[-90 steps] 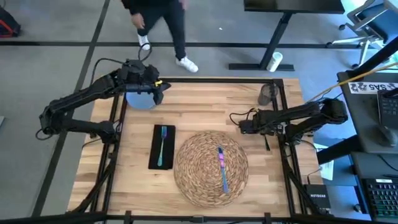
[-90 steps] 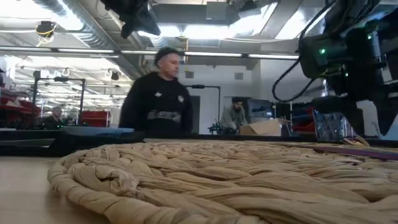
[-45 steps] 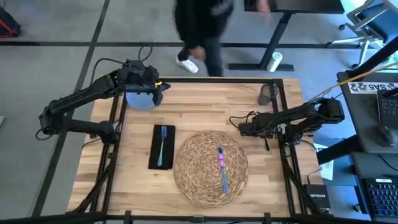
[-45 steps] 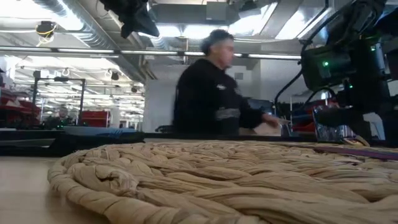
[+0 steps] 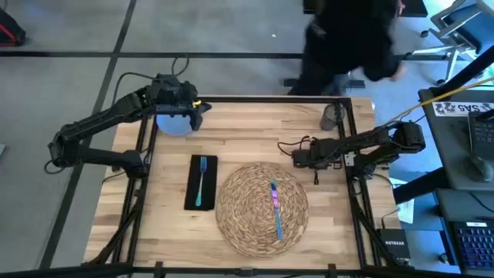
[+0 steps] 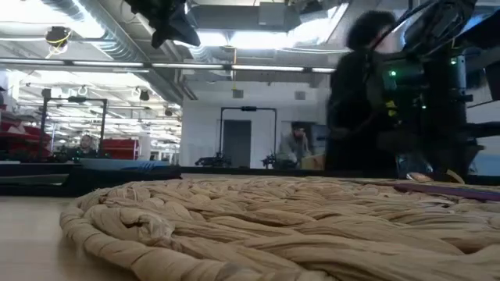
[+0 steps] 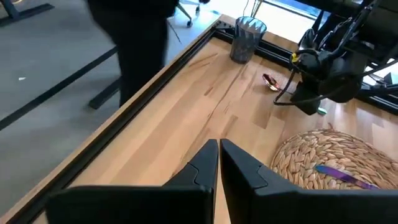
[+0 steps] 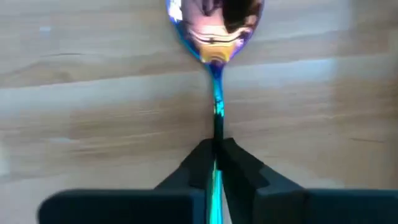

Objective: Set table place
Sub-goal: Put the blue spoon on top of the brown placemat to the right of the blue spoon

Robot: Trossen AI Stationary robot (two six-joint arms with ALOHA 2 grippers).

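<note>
Far left, the left gripper (image 5: 197, 110) hangs over the pale blue plate (image 5: 173, 123) at the table's (image 5: 247, 123) back-left corner, fingers together on nothing, as its wrist view shows. Next, the black napkin (image 5: 200, 182) lies left of the woven placemat (image 5: 262, 207) with the teal fork (image 5: 201, 179) lengthwise on it. On the placemat rests a colourful-handled knife (image 5: 275, 208) — not yet at its side of the setting. Right of centre, the right gripper (image 8: 214, 152) is clamped on the handle of an iridescent spoon (image 8: 214, 25), bowl pointing toward the back just above the wood. The grey cup (image 5: 333, 116) stands near the back-right corner; a person (image 5: 351, 38) passes behind the table. Judged step: carrying the spoon to the placemat's right side. Keep the grip square on the thin handle, travel low, and set the spoon down parallel to the fork — release only once it lies flat.
</note>
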